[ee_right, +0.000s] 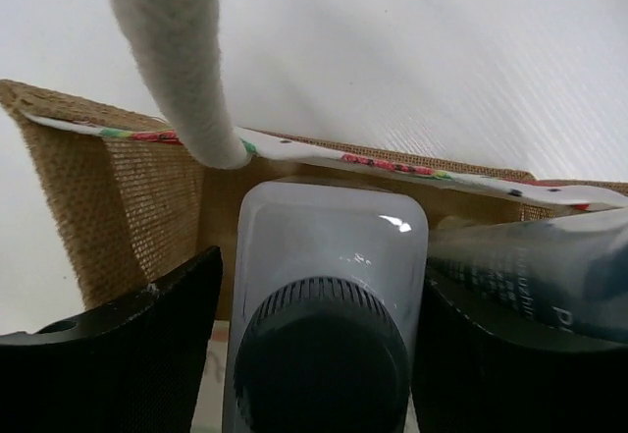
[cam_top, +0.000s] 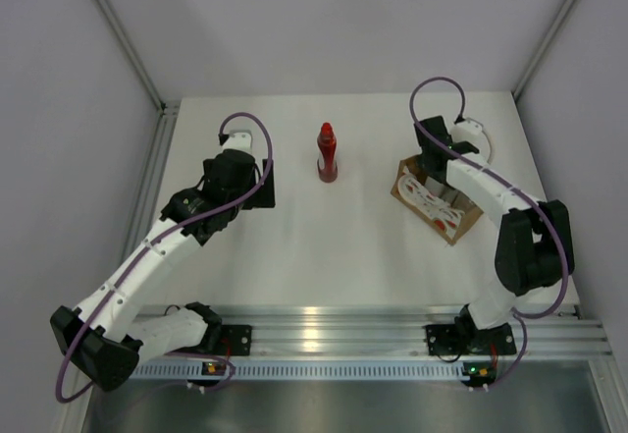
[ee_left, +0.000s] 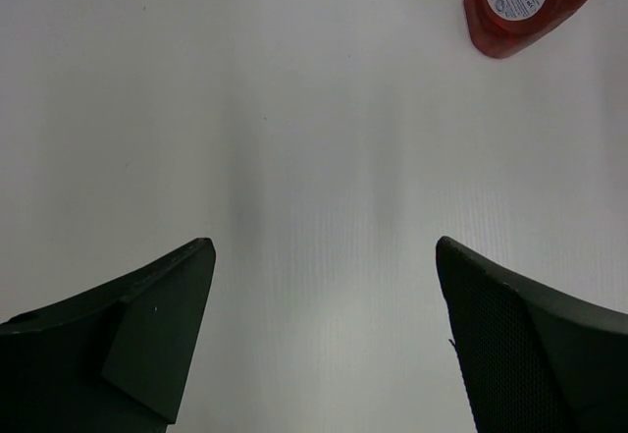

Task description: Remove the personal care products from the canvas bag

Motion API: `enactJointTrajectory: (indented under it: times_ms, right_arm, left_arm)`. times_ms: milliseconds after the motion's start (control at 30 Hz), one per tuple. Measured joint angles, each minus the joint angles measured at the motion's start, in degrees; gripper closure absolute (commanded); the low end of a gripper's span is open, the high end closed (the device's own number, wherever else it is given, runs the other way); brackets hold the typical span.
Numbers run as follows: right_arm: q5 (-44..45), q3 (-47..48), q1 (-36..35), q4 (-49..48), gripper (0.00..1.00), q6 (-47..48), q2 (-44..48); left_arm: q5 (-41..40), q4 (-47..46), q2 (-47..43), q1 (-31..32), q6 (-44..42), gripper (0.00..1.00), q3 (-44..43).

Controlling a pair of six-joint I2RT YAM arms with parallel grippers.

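Observation:
The canvas bag [cam_top: 439, 209] lies at the right of the table. My right gripper [cam_top: 442, 170] reaches into its mouth. In the right wrist view the gripper [ee_right: 322, 256] is open, its fingers on either side of a white bottle with a dark ribbed cap [ee_right: 329, 246], with a thin gap at the left finger. A grey tube with lettering [ee_right: 535, 276] lies beside it inside the bag [ee_right: 128, 197]. The cream handle [ee_right: 177, 60] hangs across above. The red bottle [cam_top: 327, 153] stands upright at mid-table and also shows in the left wrist view [ee_left: 525, 1]. My left gripper [ee_left: 324, 256] is open and empty over bare table.
The white table [cam_top: 294, 246] has walls at left, right and back. A metal rail [cam_top: 324, 330] runs along the near edge by the arm bases. My left gripper [cam_top: 263, 184] hovers left of the red bottle.

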State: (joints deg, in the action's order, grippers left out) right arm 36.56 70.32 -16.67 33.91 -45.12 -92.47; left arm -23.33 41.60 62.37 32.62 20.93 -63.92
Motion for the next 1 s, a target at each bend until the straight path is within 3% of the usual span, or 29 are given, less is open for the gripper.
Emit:
enactJointTrajectory:
  times_ms: [100, 433, 633, 833, 1000]
  right_arm:
    - [-0.11, 0.2, 0.26, 0.07, 0.38, -0.15, -2.12]
    - [-0.07, 0.66, 0.42, 0.66, 0.76, -0.55, -3.02]
    - [-0.15, 1.4, 0.33, 1.66, 0.9, -0.13, -3.02]
    - [-0.07, 3.98, -0.07, 3.08, 0.99, 1.9, -2.71]
    - [-0.11, 4.98, -0.26, 3.43, 1.0, 3.52, -0.96]
  left_arm:
    - [0.15, 0.0, 0.0, 0.0, 0.0, 0.02, 0.0]
    - [1.18, 0.0, 0.02, 0.0, -0.02, 0.02, 0.0]
    - [1.42, 0.0, 0.02, 0.0, -0.02, 0.02, 0.0]
    - [1.42, 0.0, 0.02, 0.0, -0.04, 0.02, 0.0]
    - [1.42, 0.0, 0.02, 0.0, -0.04, 0.02, 0.0]
